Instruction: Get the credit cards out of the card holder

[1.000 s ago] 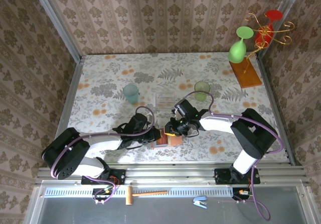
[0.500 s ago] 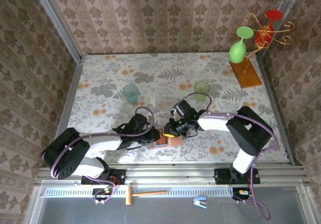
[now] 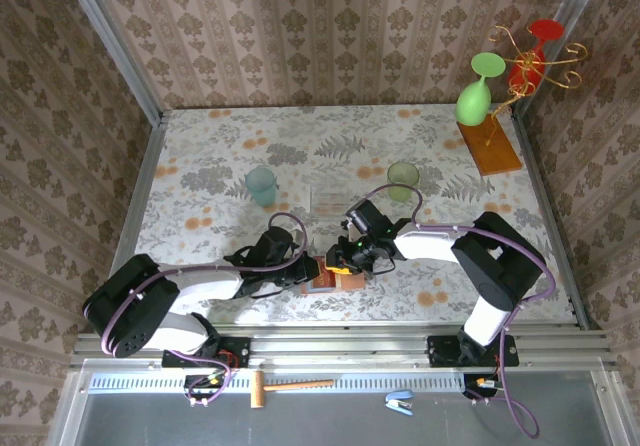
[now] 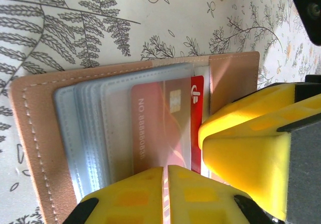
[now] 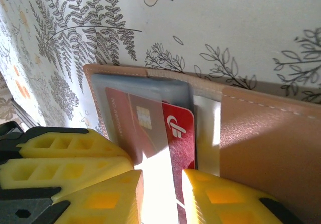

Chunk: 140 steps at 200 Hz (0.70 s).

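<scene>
The card holder point(image 3: 328, 278) lies open near the table's front edge, tan leather point(image 4: 30, 133) with grey-blue pockets. A red credit card point(image 4: 196, 113) sticks partway out of a clear pocket, its logo end bare point(image 5: 178, 133). My left gripper point(image 3: 312, 271) comes in from the left, and its yellow fingers point(image 4: 166, 184) are shut on the holder's near pocket edge. My right gripper point(image 3: 340, 262) comes from the right. Its fingers stand open point(image 5: 161, 194) on either side of the card's bare end. Other cards are hidden in the pockets.
A teal cup point(image 3: 261, 184) and a green cup point(image 3: 403, 177) stand behind the arms, with a small clear box point(image 3: 328, 202) between them. At the back right, a wooden stand point(image 3: 490, 146) holds green and red glasses. Walls close in on three sides.
The right gripper edged slightly down toward the holder and its jaws have widened around the red card. The left gripper and the holder have stayed put.
</scene>
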Each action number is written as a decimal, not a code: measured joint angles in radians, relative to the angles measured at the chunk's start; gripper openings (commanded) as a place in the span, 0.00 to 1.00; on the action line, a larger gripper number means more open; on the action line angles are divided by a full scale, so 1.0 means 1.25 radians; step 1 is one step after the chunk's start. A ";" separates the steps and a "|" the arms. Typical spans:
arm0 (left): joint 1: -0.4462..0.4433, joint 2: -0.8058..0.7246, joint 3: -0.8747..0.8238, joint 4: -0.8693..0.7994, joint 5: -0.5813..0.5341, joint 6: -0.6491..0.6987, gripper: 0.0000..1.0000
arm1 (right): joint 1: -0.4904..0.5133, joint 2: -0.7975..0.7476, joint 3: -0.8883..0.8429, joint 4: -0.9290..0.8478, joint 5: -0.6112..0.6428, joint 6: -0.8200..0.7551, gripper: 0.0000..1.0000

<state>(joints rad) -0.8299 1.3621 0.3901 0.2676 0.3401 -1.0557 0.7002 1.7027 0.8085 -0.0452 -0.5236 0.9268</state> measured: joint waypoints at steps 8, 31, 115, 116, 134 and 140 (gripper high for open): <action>0.000 0.000 -0.003 0.004 0.000 -0.001 0.11 | 0.000 -0.003 0.000 -0.007 0.005 -0.003 0.27; 0.000 0.000 -0.006 0.011 0.000 -0.006 0.12 | 0.000 -0.011 0.000 -0.019 0.018 -0.006 0.28; 0.016 0.000 -0.011 0.017 0.006 -0.006 0.11 | -0.016 -0.052 -0.001 -0.028 0.033 -0.011 0.26; 0.016 0.000 -0.011 0.017 0.006 -0.006 0.11 | -0.017 -0.052 -0.001 -0.028 0.033 -0.011 0.26; 0.020 0.000 -0.011 0.017 0.007 -0.006 0.11 | -0.024 -0.052 -0.006 -0.030 0.033 -0.017 0.26; 0.020 0.000 -0.011 0.017 0.009 -0.006 0.12 | -0.027 -0.052 -0.007 -0.031 0.031 -0.021 0.25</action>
<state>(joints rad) -0.8047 1.3621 0.3767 0.2890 0.3511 -1.0630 0.6666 1.6379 0.7994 -0.0837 -0.4843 0.9005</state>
